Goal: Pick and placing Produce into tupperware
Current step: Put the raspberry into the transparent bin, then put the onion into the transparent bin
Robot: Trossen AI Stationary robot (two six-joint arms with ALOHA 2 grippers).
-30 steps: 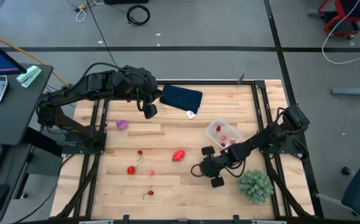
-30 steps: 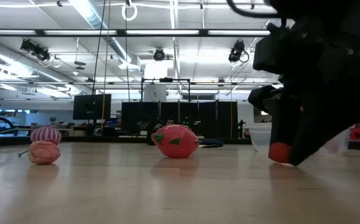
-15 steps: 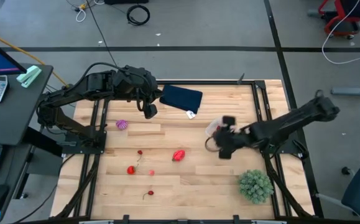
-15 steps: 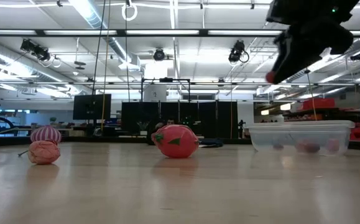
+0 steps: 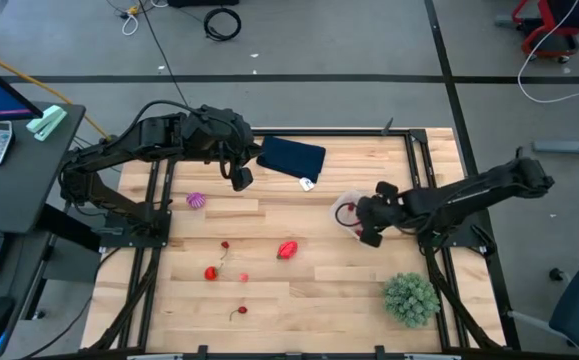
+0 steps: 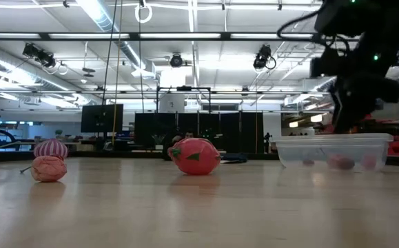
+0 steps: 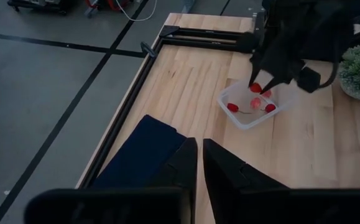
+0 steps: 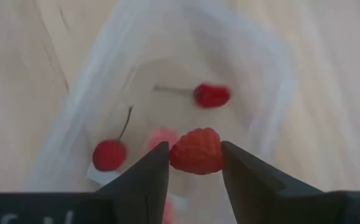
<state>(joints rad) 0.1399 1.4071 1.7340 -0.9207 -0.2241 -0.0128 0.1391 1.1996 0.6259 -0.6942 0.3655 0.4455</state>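
While the right gripper point(image 8: 195, 163) hangs directly over the tupperware point(image 5: 344, 205), its two fingers pinch a small red raspberry point(image 8: 196, 150) between them, the berry clear of the container's floor. From above, the clear tub sits on the wooden table point(image 5: 269, 300) at about three o'clock from the table's centre, partly covered by the gripper point(image 5: 366, 220). Inside it lie two red cherries with stems point(image 8: 109, 154) point(image 8: 211, 95) and a pale pink piece point(image 8: 161, 137).

Other produce waits on the boards: a larger red fruit point(image 5: 287, 249) near the centre, a red piece point(image 5: 211, 272) at about eight o'clock, and a purple one point(image 5: 196, 200) toward ten o'clock. A bushy green plant point(image 5: 411, 298) stands at four o'clock.

The left gripper point(image 7: 199, 155) waits with fingers pressed nearly together above the dark navy cloth point(image 5: 291, 157) at the table's twelve o'clock edge.

A clean release probably calls for spreading the fingers while centred over the tub's open floor, low enough that the berry drops inside the rim and does not bounce out or strike the thin wall.
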